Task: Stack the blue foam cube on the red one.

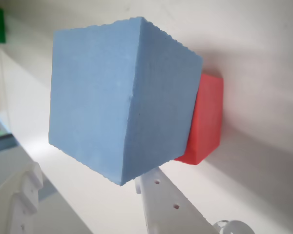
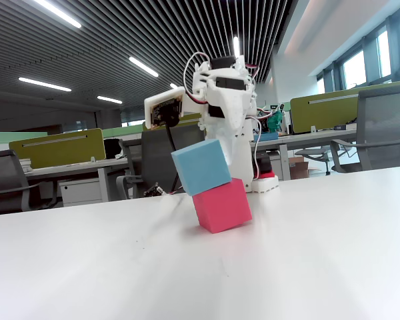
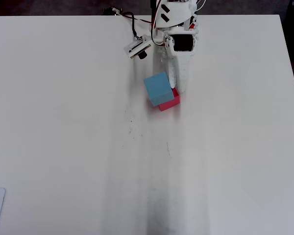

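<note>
Mid-frame in the fixed view, the red cube [image 2: 221, 205] sits on the table [image 2: 307, 253] with the blue cube [image 2: 201, 166] tilted atop it, behind them the gripper [image 2: 235, 157], grip unclear; no readable writing.

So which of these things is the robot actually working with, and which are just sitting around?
In use:
blue foam cube
red foam cube
gripper

Just there:
white table
office chairs
desks with green dividers
</note>
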{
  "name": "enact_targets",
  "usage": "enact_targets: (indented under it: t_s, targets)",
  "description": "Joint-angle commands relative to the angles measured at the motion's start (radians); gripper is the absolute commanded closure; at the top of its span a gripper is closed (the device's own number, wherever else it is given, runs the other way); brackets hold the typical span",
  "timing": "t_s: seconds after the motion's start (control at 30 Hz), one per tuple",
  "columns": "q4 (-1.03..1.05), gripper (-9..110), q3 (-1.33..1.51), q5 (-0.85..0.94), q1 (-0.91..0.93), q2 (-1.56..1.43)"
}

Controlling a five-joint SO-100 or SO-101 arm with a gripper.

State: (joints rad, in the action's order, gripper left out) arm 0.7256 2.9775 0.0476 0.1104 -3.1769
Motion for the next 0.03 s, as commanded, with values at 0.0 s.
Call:
enact_targets:
  t_s: [0.0]
  targets:
    - [-0.014, 78, -0.008, 0.009, 0.005, -0.008]
